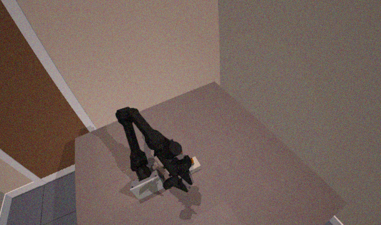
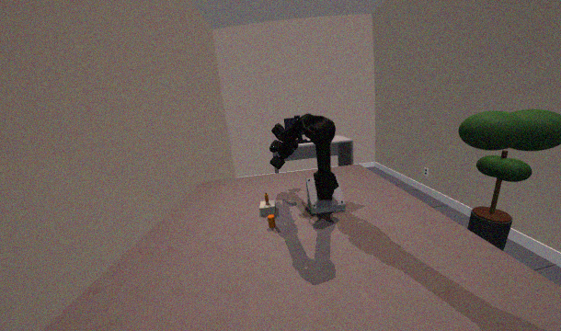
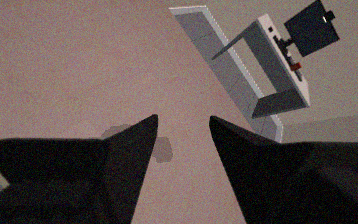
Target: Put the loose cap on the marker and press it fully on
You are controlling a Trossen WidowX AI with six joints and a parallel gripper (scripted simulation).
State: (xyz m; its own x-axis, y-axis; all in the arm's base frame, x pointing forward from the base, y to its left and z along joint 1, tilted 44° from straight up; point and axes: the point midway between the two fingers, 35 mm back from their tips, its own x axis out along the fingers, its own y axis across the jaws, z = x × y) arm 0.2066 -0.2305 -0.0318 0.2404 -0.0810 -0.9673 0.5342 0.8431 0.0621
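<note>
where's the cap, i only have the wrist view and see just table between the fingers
Observer: In the exterior view the orange cap stands on the table, apart from the holder block.
Operator: is the gripper near it
Observer: No. The gripper hangs high above the table, well above the block.
Operator: marker still bare?
Observer: Yes, the marker stands upright in the block with no cap on it.
Operator: holding anything
Observer: Nothing; the fingers stand partly open with only table between them.
</note>
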